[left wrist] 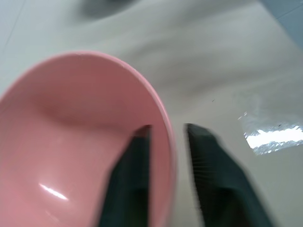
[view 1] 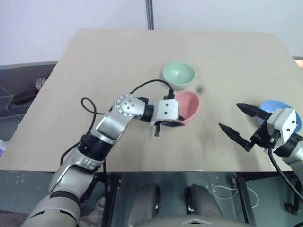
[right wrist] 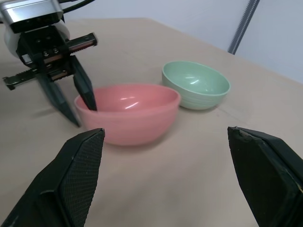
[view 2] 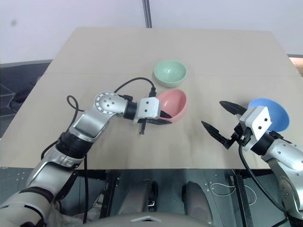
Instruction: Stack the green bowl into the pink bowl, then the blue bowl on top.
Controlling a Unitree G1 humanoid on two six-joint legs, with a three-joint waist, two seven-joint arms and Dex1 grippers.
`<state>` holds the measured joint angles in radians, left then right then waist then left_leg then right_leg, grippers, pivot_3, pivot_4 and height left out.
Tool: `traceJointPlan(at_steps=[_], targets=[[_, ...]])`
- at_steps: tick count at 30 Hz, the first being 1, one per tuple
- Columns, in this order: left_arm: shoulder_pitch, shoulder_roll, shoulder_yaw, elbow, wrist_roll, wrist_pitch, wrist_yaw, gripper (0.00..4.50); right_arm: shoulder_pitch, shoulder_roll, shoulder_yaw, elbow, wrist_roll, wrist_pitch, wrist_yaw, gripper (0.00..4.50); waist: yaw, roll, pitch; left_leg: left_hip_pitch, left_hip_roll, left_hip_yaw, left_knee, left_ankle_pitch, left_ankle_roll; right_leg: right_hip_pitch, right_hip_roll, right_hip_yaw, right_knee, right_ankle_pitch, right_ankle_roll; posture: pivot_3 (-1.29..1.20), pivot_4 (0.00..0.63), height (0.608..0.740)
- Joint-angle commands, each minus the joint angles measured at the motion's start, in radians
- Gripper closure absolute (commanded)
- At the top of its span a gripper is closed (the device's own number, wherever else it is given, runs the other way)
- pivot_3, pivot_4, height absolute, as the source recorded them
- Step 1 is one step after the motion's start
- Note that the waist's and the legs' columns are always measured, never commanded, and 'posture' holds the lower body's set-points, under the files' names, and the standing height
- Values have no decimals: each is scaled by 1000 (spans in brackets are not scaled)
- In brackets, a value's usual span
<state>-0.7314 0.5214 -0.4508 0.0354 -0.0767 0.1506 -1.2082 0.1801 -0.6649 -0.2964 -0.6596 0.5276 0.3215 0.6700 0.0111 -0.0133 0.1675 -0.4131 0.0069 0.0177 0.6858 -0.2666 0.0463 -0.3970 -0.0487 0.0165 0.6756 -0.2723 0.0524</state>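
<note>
The pink bowl (view 1: 189, 106) sits mid-table, with the green bowl (view 1: 178, 74) just behind it, close but apart. My left gripper (view 1: 177, 120) straddles the pink bowl's near-left rim: one finger (left wrist: 135, 165) is inside, the other outside with a small gap to the wall, so it is open. To the right of the pink bowl my right gripper (view 1: 230, 116) hovers wide open and empty, pointing towards it. The blue bowl (view 2: 270, 113) rests on the table at the right edge, partly hidden behind my right wrist.
The tan table (view 1: 118, 52) is bare across its back and left. Its front edge (view 1: 142, 171) runs just below my arms. A vertical grey pole (view 1: 150, 14) stands beyond the far edge.
</note>
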Motion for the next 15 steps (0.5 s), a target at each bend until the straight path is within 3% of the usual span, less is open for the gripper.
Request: traceJointPlan(at_steps=[1,3,9,15], targets=[[-43,-23,39,8,-6,-36,13,1536,10,3,-38,-55,7,-3,-20,0,0,0,0,0,0,0,0,0,0,0,0,0,0,0,0,0,150,740],[-61,-2,92,9,-28,-18,15,549,15,5,-41,-63,11,-2,-26,0,1,0,0,-1,0,0,1,0,0,0,0,0,0,0,0,0,150,740],[-183,137,185,187,76,-157,74,549,-4,16,-24,-40,5,-17,-31,0,-7,0,0,0,1,-1,1,0,0,-1,1,0,1,0,0,0,150,740],[-442,95,50,623,400,-478,321,549,-56,34,16,-13,-16,-24,-35,0,15,-2,1,-1,-2,-2,3,0,0,1,-1,-2,0,0,1,0,150,740]])
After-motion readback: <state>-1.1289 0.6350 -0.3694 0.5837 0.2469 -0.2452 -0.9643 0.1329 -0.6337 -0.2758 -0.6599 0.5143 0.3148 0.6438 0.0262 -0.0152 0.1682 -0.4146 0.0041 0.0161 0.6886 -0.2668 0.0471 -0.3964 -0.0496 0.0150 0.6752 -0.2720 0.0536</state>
